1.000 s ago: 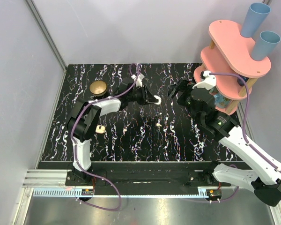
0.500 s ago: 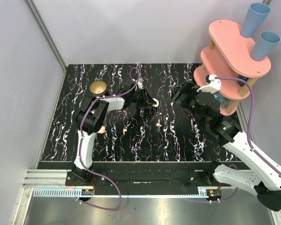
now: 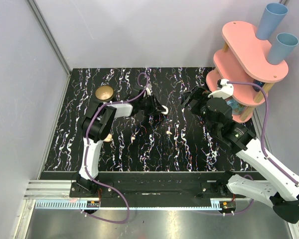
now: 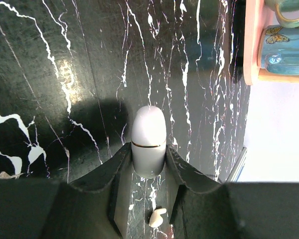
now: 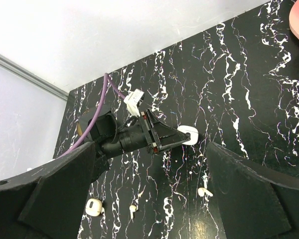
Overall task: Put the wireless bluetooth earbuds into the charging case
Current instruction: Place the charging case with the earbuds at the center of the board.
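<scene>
Top view: left fingers (image 3: pixel 157 106) clamp the charging case (image 3: pixel 164 109) mid-counter (image 3: pixel 84 154). The right fingers (image 3: pixel 189 98) are near it, not touching. An earbud (image 3: pixel 169 132) lies on the counter nearer the bases.

Left wrist: case lid closed, seam visible, both fingers pressing its sides.

Right wrist: right fingers spread wide, holding nothing. A second earbud (image 5: pixel 132 211) lies left of the first.

Bench (image 3: pixel 189 149): black marble pattern with white veins. White rounded plastic charging case (image 4: pixel 148 142): glossy white, with a thin dark-gold seam line. Small comma-shaped plastic earbud (image 4: pixel 157 217): cream. Left fingers (image 4: pixel 117 181): matte black. Round metal bowl (image 3: pixel 104 92): brass. Three-tier wooden shelf (image 3: pixel 249 55): pink. Tall plastic cups (image 3: pixel 270 20): blue.
</scene>
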You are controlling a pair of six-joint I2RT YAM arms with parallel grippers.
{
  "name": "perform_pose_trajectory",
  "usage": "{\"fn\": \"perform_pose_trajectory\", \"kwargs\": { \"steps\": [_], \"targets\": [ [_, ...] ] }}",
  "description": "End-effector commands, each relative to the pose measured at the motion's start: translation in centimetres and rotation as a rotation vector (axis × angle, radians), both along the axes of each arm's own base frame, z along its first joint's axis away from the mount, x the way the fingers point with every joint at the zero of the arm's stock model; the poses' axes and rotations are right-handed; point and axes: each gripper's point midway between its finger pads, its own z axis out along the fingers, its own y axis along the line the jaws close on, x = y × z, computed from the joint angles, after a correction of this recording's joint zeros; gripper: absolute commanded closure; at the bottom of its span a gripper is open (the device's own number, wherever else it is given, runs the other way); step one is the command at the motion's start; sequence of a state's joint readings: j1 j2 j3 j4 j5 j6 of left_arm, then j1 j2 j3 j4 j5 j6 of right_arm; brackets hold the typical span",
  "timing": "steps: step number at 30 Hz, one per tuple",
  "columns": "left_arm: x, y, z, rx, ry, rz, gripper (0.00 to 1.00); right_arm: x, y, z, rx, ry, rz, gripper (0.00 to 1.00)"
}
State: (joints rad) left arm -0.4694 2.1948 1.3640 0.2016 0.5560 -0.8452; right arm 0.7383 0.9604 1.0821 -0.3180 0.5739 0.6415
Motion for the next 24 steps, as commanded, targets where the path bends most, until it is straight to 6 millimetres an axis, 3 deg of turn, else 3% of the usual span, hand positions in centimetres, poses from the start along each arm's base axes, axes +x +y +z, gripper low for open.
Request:
{"fn": "perform_pose_trajectory", "kwargs": {
  "steps": [1, 8, 10, 12, 24],
  "targets": [
    [0.7, 0.1, 0.4, -0.021, -0.006, 0.012, 0.80, 0.4, 0.2, 1.1, 0.030, -0.035, 0.000, 0.00],
    [0.5, 0.5, -0.1, 0.012, 0.003, 0.006, 0.69, 0.4, 0.5, 1.0, 0.028, -0.032, 0.017, 0.00],
    [0.7, 0.6, -0.1, 0.029, -0.004, 0.012, 0.56, 0.4, 0.4, 1.0, 0.028, -0.032, 0.016, 0.00],
    [0.5, 1.1, -0.8, 0.068, 0.015, 0.014, 0.51, 0.3, 0.4, 1.0, 0.031, -0.035, 0.015, 0.00],
    [0.0, 3.4, -1.0, 0.171, 0.000, 0.046, 0.44, 0.2, 0.5, 1.0, 0.021, -0.035, 0.028, 0.00]
  ]
}}
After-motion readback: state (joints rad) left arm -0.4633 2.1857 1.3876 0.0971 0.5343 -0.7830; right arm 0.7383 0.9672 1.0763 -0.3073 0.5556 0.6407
